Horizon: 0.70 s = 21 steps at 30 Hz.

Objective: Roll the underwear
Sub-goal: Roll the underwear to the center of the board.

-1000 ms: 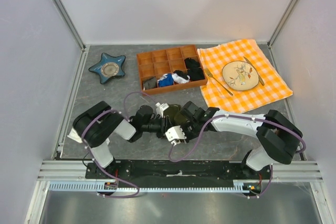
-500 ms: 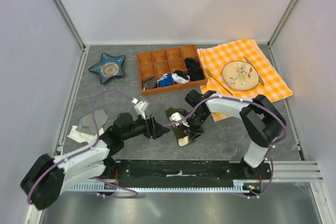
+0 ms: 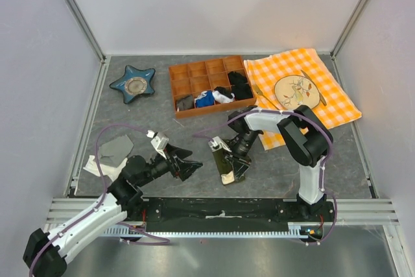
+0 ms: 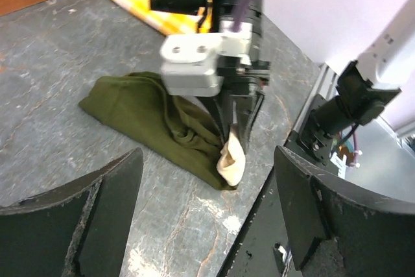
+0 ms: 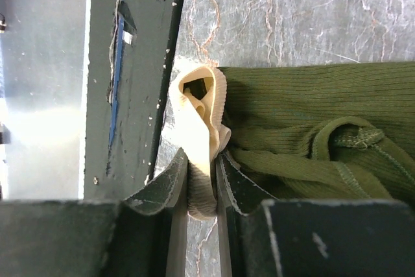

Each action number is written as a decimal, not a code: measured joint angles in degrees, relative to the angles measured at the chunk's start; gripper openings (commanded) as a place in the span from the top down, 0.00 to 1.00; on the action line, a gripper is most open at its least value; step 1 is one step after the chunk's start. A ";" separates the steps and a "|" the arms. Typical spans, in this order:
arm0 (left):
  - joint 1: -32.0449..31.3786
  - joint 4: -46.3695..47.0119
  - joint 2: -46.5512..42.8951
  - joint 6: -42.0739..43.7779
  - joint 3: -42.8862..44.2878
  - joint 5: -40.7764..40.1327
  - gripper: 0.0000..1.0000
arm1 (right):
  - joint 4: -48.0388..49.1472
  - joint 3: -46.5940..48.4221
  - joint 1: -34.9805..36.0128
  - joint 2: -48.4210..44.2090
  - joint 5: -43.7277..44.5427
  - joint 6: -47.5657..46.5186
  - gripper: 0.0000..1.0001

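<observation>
The underwear (image 3: 225,163) lies folded into a long olive-green strip on the grey tabletop near the front edge. Its cream waistband end (image 5: 198,111) points toward the black base rail. My right gripper (image 3: 235,161) is shut on that waistband, pinching it between both fingers (image 5: 159,183). From the left wrist view the underwear (image 4: 149,118) lies ahead with the right gripper (image 4: 235,135) standing over its cream end. My left gripper (image 3: 189,166) is open and pulled back to the left of the strip, touching nothing.
A brown compartment tray (image 3: 188,69) with small black, blue and white garments stands behind. A blue star-shaped dish (image 3: 133,84) sits back left. An orange checked cloth (image 3: 337,102) carries a plate (image 3: 295,92) and cutlery. Grey folded cloth (image 3: 115,149) lies left.
My left gripper let go of the underwear, opened wide and drew back to the left. The right gripper kept its pinch on the waistband and shifted slightly toward the front edge.
</observation>
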 measured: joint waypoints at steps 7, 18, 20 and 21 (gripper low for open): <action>-5.53 1.11 1.55 3.54 0.00 1.05 0.15 | -4.26 3.91 -0.46 4.50 -0.81 1.73 0.76; -21.59 0.59 19.26 11.80 2.43 -7.30 0.16 | -7.54 6.10 -1.22 7.30 -1.75 1.90 0.76; -23.45 0.63 23.52 14.10 4.48 -9.22 0.16 | -8.20 6.54 -1.40 7.82 -1.92 1.55 0.76; -23.98 0.81 25.14 15.15 5.22 -9.97 0.16 | -8.55 6.64 -1.49 8.00 -1.92 1.46 0.75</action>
